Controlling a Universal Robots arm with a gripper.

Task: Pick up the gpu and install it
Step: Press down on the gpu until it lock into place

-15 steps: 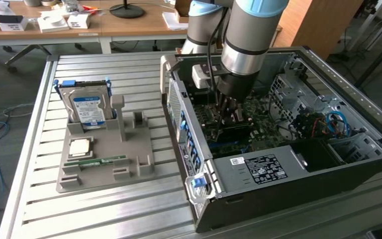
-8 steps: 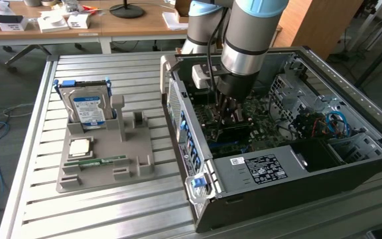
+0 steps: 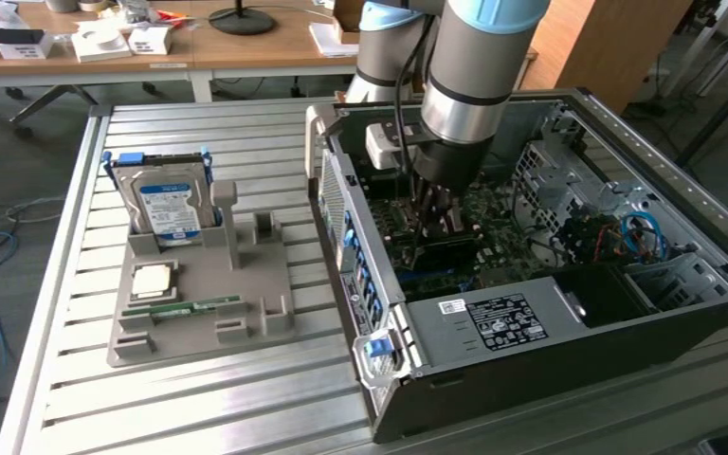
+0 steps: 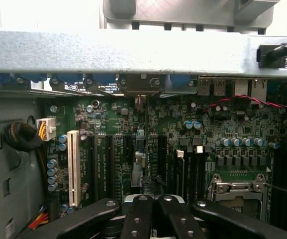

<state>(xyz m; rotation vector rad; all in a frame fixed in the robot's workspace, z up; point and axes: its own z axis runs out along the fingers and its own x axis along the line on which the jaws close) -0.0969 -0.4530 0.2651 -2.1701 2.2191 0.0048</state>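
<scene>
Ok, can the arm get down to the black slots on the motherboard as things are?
Probably yes: the computer case is open-sided, the fingers are inside above the motherboard, and nothing visible blocks the black slots.

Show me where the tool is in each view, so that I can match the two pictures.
Exterior view: the tool is down inside the open computer case, just above the board.
Wrist view: the tool is in the foreground, shut, in front of the black expansion slots.
Shared landmark: the green motherboard.
</scene>
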